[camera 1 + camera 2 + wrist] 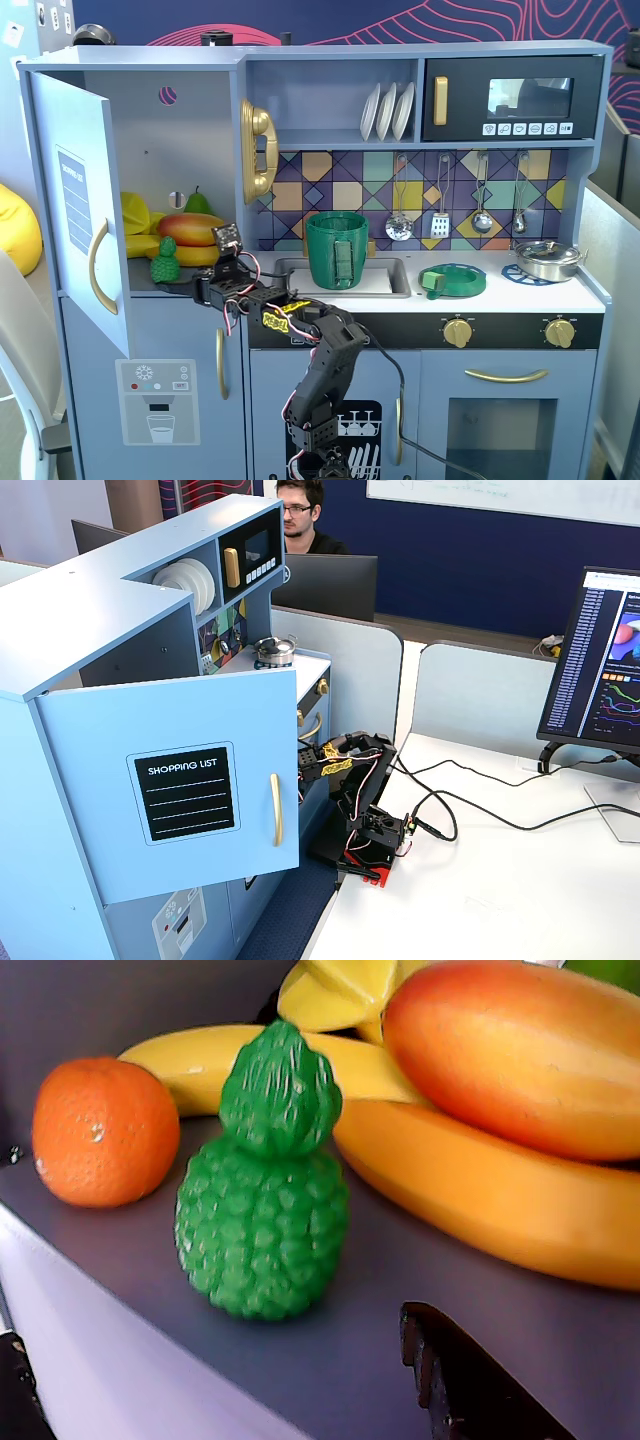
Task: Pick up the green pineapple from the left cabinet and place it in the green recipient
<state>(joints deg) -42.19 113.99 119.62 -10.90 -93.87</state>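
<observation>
The green pineapple (165, 262) stands upright at the front of the shelf in the open left cabinet (150, 130). In the wrist view the pineapple (265, 1200) is close ahead and central. My gripper (203, 288) is at the shelf's front edge, just right of the pineapple and not touching it. It is open and empty (240, 1390): one dark finger (470, 1390) shows at the bottom right, the other at the bottom left edge. The tall green recipient (337, 250) stands in the sink, right of the cabinet. In a fixed view (170, 780) the cabinet door hides the shelf and gripper.
An orange (105, 1130), bananas (480, 1190) and a mango (520, 1050) lie around and behind the pineapple. The cabinet door (85, 200) stands open at the left. A flat green dish (452, 280) and a metal pot (548, 258) sit on the counter. Cables (470, 815) cross the desk.
</observation>
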